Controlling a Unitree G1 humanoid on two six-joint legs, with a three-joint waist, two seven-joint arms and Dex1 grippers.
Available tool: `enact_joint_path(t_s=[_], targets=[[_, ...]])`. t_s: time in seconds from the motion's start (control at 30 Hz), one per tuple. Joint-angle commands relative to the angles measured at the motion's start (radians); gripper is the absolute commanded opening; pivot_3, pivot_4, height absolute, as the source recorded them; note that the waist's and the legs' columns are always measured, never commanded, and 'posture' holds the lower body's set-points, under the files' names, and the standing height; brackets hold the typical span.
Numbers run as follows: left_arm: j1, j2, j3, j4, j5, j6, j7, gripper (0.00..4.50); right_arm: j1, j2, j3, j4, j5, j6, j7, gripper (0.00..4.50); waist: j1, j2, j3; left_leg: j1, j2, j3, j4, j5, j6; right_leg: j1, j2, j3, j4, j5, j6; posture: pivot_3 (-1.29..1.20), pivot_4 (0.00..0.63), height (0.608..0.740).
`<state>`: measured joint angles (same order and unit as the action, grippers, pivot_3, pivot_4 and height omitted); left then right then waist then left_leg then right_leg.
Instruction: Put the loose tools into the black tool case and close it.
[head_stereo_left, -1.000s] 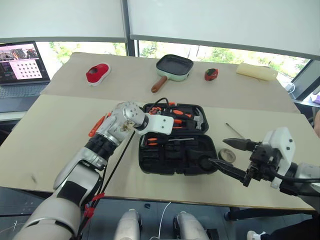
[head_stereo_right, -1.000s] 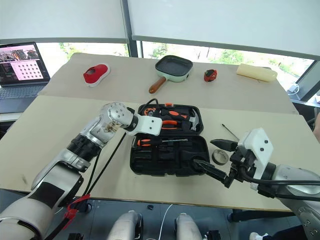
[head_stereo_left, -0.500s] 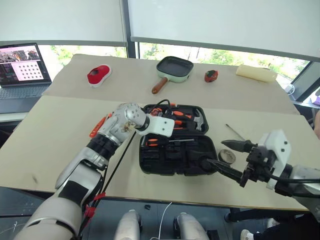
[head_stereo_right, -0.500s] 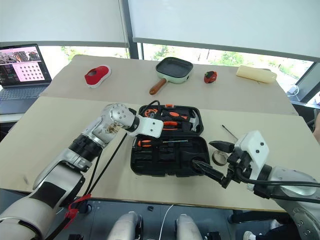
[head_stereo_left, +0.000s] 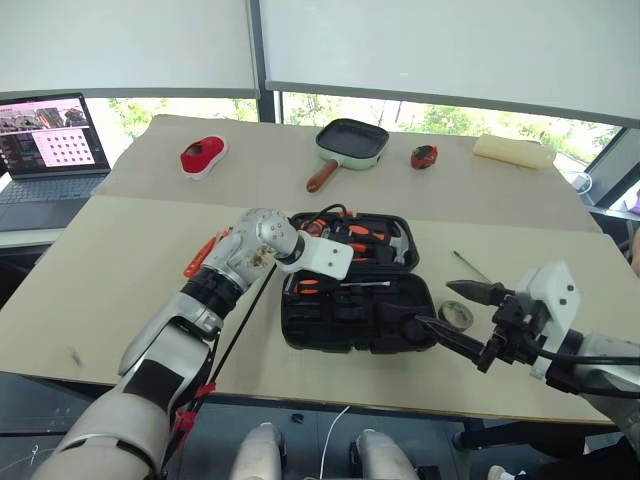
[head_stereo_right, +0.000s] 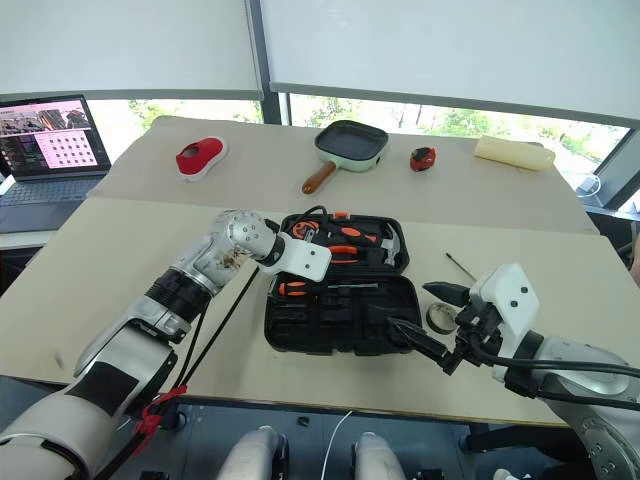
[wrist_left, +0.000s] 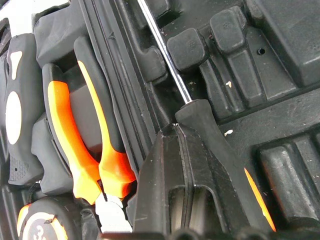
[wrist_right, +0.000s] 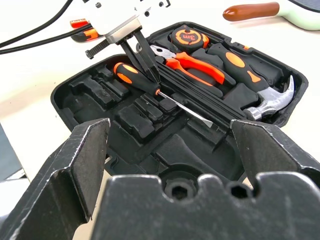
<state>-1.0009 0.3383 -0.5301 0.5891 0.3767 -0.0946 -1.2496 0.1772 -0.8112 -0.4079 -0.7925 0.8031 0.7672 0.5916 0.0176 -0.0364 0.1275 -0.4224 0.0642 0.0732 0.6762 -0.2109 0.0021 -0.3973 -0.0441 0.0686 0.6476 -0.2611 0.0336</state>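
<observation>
The black tool case (head_stereo_left: 340, 325) lies open mid-table; pliers, a hammer and a tape measure sit in its far half. An orange-and-black screwdriver (wrist_right: 137, 80) lies in a slot of the near half. My left gripper (wrist_right: 152, 77) is shut, its tips resting against that screwdriver's black collar (wrist_left: 200, 115). My right gripper (head_stereo_left: 455, 312) hovers open off the case's right front corner, nothing held. Loose on the table are a thin screwdriver (head_stereo_left: 468, 264) and a small tape roll (head_stereo_right: 437, 317) to the right of the case, and an orange-and-black tool (head_stereo_left: 200, 255) to its left.
A green-rimmed pan (head_stereo_left: 350, 140), a red object (head_stereo_left: 203, 156), a small red-and-black item (head_stereo_left: 423, 156) and a pale roll (head_stereo_left: 513, 150) lie on the far table. A laptop (head_stereo_left: 45, 150) stands at far left. A black cable (head_stereo_left: 240, 315) runs along my left arm.
</observation>
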Motion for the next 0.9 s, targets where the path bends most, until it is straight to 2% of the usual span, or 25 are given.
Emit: enact_joint_path(t_s=[0.03, 0.27, 0.4, 0.5, 0.6, 0.63, 0.67, 0.7, 0.8, 0.87, 0.9], targets=[[0.017, -0.054, -0.105, 0.091, 0.053, -0.057, -0.031, 0.02, -0.015, 0.000, -0.010, -0.004, -0.007, -0.028, 0.001, 4.50, 0.004, 0.000, 0.000, 0.000, -0.001, -0.001, 0.000, 0.000, 0.000, 0.001, 0.000, 0.000, 0.000, 0.000, 0.000, 0.00, 0.150, 0.740], [-0.016, -0.043, -0.140, 0.175, 0.118, -0.161, -0.031, 0.02, -0.012, 0.011, -0.011, -0.007, -0.003, -0.025, -0.004, 4.50, 0.007, 0.000, -0.001, 0.001, -0.004, -0.006, 0.000, -0.001, 0.002, 0.007, 0.000, 0.000, -0.003, -0.003, 0.001, 0.00, 0.150, 0.740], [-0.018, -0.041, -0.089, 0.175, 0.070, -0.129, -0.047, 0.02, -0.005, 0.020, -0.007, -0.006, -0.015, -0.029, -0.007, 4.50, 0.005, 0.000, -0.002, 0.002, -0.004, -0.006, 0.000, -0.001, 0.002, 0.008, 0.000, 0.000, -0.003, -0.004, 0.002, 0.00, 0.150, 0.740], [-0.028, -0.043, 0.039, 0.138, -0.073, 0.004, -0.104, 0.02, 0.001, 0.021, -0.022, -0.006, -0.019, -0.028, -0.009, 4.50, -0.001, 0.000, -0.002, 0.002, -0.004, -0.006, 0.000, -0.001, 0.002, 0.007, 0.000, 0.000, -0.003, -0.004, 0.003, 0.00, 0.150, 0.740], [-0.031, -0.014, 0.233, 0.029, -0.304, 0.176, -0.189, 0.68, 0.034, 0.016, -0.086, -0.008, -0.013, -0.019, -0.005, 4.50, -0.008, 0.000, -0.001, -0.002, -0.003, -0.006, 0.000, -0.001, 0.002, 0.003, 0.000, 0.000, -0.002, -0.004, 0.003, 0.00, 0.150, 0.740], [-0.025, 0.010, 0.272, -0.014, -0.357, 0.224, -0.224, 0.97, 0.051, 0.014, -0.117, -0.009, 0.002, -0.011, 0.001, 4.50, -0.010, 0.000, 0.000, -0.006, -0.004, -0.006, 0.000, -0.001, 0.002, -0.001, 0.000, 0.000, -0.001, -0.003, 0.001, 0.00, 0.150, 0.740], [-0.015, 0.035, 0.301, -0.058, -0.400, 0.266, -0.252, 1.46, 0.070, 0.010, -0.147, -0.012, 0.011, -0.007, 0.009, 4.50, -0.011, 0.001, 0.000, -0.011, -0.003, -0.007, 0.000, -0.001, 0.002, -0.007, 0.000, 0.000, 0.000, -0.003, 0.001, 0.00, 0.150, 0.740], [-0.005, 0.057, 0.328, -0.100, -0.442, 0.307, -0.273, 1.64, 0.093, 0.007, -0.179, -0.015, 0.016, -0.004, 0.018, 4.50, -0.012, 0.001, 0.001, -0.014, -0.003, -0.007, 0.000, -0.001, 0.002, -0.009, 0.000, 0.000, 0.001, -0.003, 0.001, 0.00, 0.150, 0.740], [0.012, 0.148, 0.442, -0.220, -0.591, 0.481, -0.310, 2.72, 0.234, 0.021, -0.385, -0.014, 0.053, 0.020, 0.075, 4.50, -0.013, 0.004, 0.003, -0.015, -0.004, -0.009, 0.000, -0.002, 0.003, -0.011, 0.001, 0.000, 0.000, -0.003, 0.002, 0.00, 0.150, 0.740], [0.028, 0.209, 0.475, -0.287, -0.650, 0.569, -0.333, 3.35, 0.366, 0.051, -0.531, -0.001, 0.050, 0.014, 0.146, 4.50, -0.012, 0.005, 0.004, -0.015, -0.004, -0.009, -0.001, -0.002, 0.004, -0.011, 0.001, 0.000, 0.000, -0.004, 0.002, 0.00, 0.150, 0.740], [0.039, 0.229, 0.480, -0.314, -0.672, 0.592, -0.341, 3.86, 0.419, 0.063, -0.578, 0.006, 0.042, 0.004, 0.174, 4.50, -0.009, 0.005, 0.004, -0.015, -0.004, -0.009, -0.002, -0.002, 0.004, -0.010, 0.001, -0.001, 0.000, -0.004, 0.002, 0.00, 0.150, 0.740]])
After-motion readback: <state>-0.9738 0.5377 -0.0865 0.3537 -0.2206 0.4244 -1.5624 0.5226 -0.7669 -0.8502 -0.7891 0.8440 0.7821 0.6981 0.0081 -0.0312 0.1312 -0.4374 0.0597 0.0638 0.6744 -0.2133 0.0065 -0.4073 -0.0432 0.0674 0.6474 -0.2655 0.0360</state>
